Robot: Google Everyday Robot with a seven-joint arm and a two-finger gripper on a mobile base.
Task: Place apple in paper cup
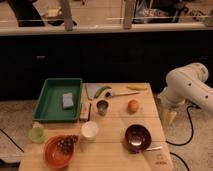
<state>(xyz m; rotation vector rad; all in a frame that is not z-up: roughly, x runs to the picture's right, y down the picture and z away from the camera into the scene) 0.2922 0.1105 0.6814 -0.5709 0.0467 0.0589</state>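
The apple (132, 105), small, round and orange-red, rests on the wooden table (115, 150) right of centre. The paper cup (90, 130), white with a wide rim, stands upright to the apple's lower left, apart from it. My white arm (189, 86) comes in from the right. Its gripper (169, 117) hangs down just off the table's right edge, to the right of the apple and a little below it in the frame. It touches neither the apple nor the cup.
A small metal cup (102, 106) stands left of the apple, with a long green vegetable (102, 91) behind it. A green tray (50, 107) holds a sponge at left. A dark bowl (137, 137), an orange bowl (56, 151) and a green cup (36, 134) occupy the front.
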